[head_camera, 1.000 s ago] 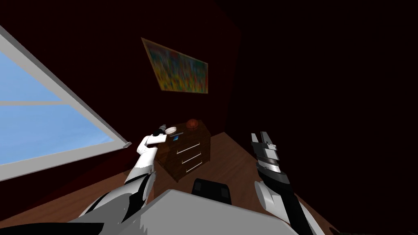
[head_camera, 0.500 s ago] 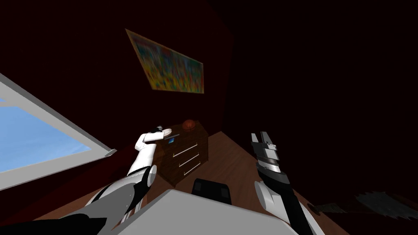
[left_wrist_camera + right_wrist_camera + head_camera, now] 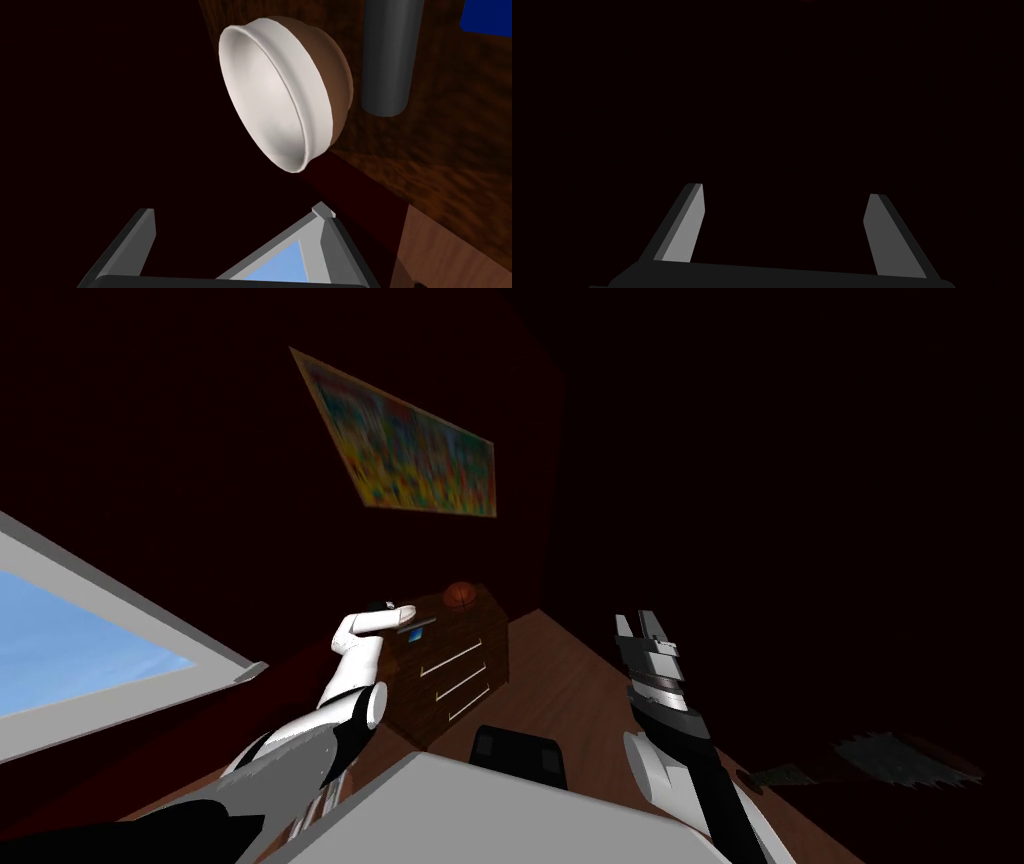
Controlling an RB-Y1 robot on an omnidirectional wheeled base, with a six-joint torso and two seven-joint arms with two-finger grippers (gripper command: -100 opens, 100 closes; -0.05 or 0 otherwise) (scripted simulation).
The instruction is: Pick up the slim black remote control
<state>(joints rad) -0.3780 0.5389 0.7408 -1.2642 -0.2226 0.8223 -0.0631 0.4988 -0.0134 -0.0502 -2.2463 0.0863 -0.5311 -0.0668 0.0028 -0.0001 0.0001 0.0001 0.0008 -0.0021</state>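
Note:
The slim remote (image 3: 387,55) is a dark grey bar lying on the wooden dresser top (image 3: 450,150), just past a bowl (image 3: 280,95) that is white inside and brown outside. In the head view the remote (image 3: 426,621) is a thin dark strip beside the bowl (image 3: 403,613). My left gripper (image 3: 235,212) is open and holds nothing; it hovers off the dresser's edge, short of the bowl, with the remote further on. In the head view it (image 3: 384,607) reaches the dresser's far left corner. My right gripper (image 3: 640,623) is open and held up in the air to the right, its fingers (image 3: 684,225) against darkness.
The dresser (image 3: 450,673) has three drawers and stands against a dark red wall. A blue flat thing (image 3: 415,634) and a brown ball (image 3: 459,595) also rest on its top. A window (image 3: 90,658) lies to the left, wooden floor (image 3: 560,688) to the right.
My head view has swung, so the window slid left. My left arm has stretched further toward the dresser top, bringing the hand up to the bowl. The right arm has not moved.

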